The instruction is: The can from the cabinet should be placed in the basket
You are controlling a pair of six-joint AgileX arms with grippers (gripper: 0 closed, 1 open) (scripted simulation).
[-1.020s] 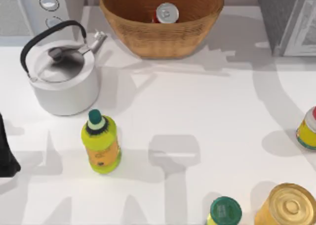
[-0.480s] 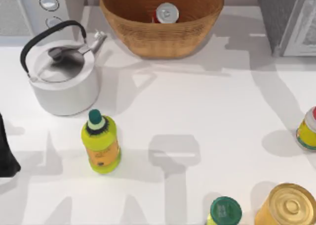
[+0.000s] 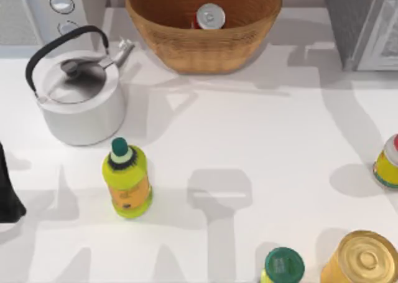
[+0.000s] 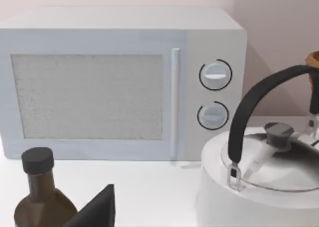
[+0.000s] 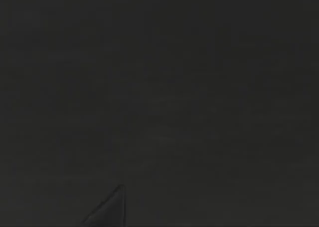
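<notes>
Can (image 3: 210,15) upright inside the basket (image 3: 186,50), silver top up, red side just showing, resting against the inner wall, at the table's (image 3: 261,146) far edge near the middle. Cabinet (image 3: 357,22) at the far right corner, grey side and white frame partly seen. Kettle (image 3: 78,99) toward the far left, beside the microwave (image 4: 119,82). Yellow bottle (image 3: 127,180) standing in front of the kettle. Left gripper (image 3: 7,193) parked at the left edge (fingers' spread: cannot tell). Right wrist view dark.
</notes>
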